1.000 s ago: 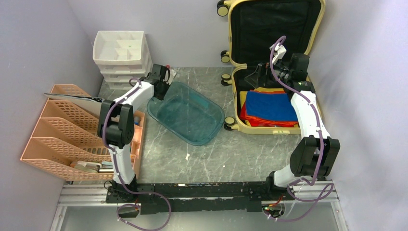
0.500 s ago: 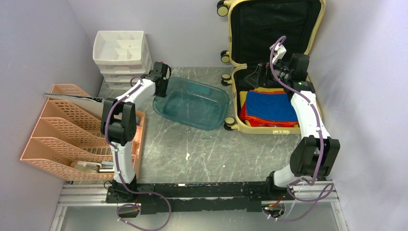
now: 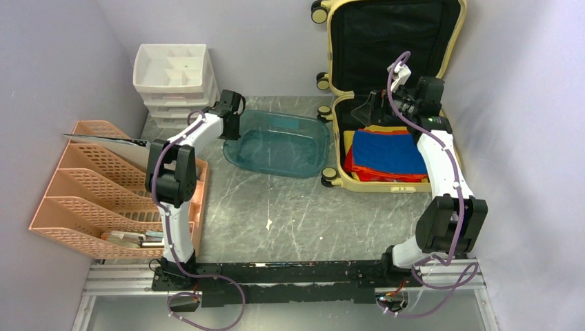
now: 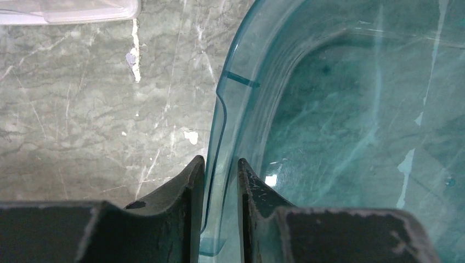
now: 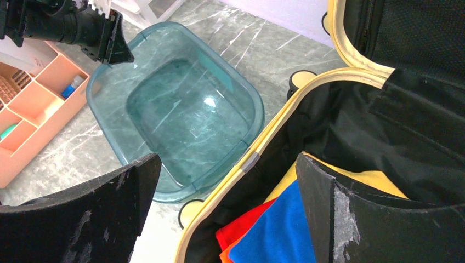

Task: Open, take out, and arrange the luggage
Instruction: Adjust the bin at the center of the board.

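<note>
Top view: the luggage (image 3: 376,185) lies open at 1 o'clock on the grey marble table (image 3: 296,221). Its lid stands upright against the back wall, black lining showing. Its base lies flat and holds folded cloths (image 3: 390,152), blue on top of red and yellow. The teal tray (image 3: 276,148) sits at 12 o'clock, just beside the luggage's wheels. The left gripper (image 3: 231,124) is at the tray's 9 o'clock rim. The right gripper (image 3: 376,103) hangs over the back of the luggage base. A white drawer unit (image 3: 172,76) stands at 11 o'clock and a peach file rack (image 3: 90,186) at 9 o'clock.

Left wrist view: the two dark jaws are closed tight on the tray's thin rim, one inside the wall and one outside.

Right wrist view: the jaws are spread wide with nothing between them, above the yellow edge of the luggage where it meets the tray. The cloths show at 5 o'clock.
</note>
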You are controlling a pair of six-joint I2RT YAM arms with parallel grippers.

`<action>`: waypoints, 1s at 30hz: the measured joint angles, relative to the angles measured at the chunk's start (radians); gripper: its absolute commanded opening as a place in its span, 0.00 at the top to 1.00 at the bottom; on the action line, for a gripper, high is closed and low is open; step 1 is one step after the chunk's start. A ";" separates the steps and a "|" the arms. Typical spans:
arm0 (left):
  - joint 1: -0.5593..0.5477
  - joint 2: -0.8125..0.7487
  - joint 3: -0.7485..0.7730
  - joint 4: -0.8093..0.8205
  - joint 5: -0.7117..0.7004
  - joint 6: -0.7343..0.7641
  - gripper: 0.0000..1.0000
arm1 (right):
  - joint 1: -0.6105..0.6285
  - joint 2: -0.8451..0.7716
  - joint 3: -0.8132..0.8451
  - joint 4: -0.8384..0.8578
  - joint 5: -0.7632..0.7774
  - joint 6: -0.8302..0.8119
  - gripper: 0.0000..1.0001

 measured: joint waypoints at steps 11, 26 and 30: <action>0.001 -0.028 -0.050 0.046 0.013 -0.089 0.69 | -0.001 0.000 -0.002 0.000 0.000 0.000 0.00; -0.051 -0.039 -0.065 0.054 0.018 -0.111 0.56 | -0.004 0.000 -0.003 0.000 0.000 0.000 0.00; -0.057 -0.039 -0.065 0.051 0.010 -0.109 0.44 | -0.004 0.000 -0.003 0.000 0.000 0.000 0.00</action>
